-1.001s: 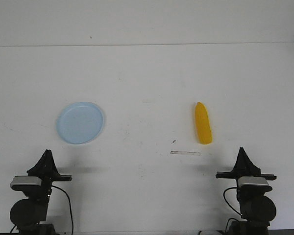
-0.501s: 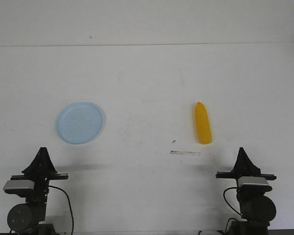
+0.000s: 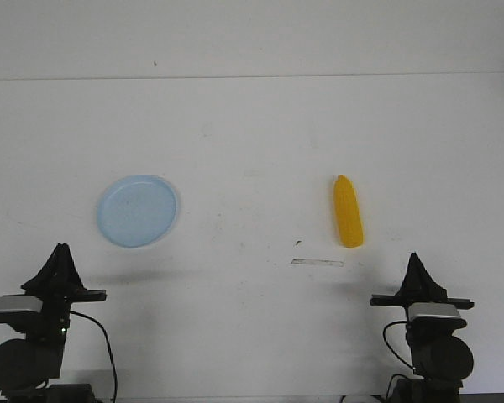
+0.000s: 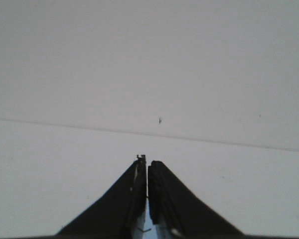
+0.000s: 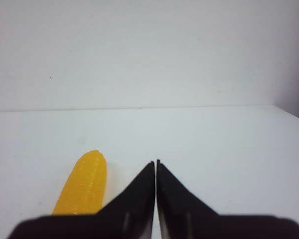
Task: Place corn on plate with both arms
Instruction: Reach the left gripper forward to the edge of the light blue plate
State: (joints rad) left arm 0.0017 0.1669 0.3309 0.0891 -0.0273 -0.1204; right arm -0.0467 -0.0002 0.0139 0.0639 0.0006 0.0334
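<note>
Corn, front view: corn (image 3: 348, 211) lies on the table (image 3: 260, 134), long axis running near-to-far, tip pointing away, ahead of the right gripper (image 3: 417, 270) and slightly toward the middle; plate (image 3: 138, 210) is well apart on the left, ahead of the left gripper (image 3: 59, 262).
Nearer arm: right, by my judgement.
Left wrist view: left gripper (image 4: 147, 167) pressed together, empty; part of the plate behind the fingers.
Right wrist view: right gripper (image 5: 155, 167) pressed together, empty; corn (image 5: 83, 184) just beside the fingers, not touched.

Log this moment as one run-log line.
corn: on table, untouched | plate: empty | left gripper: shut, near base | right gripper: shut, near corn
</note>
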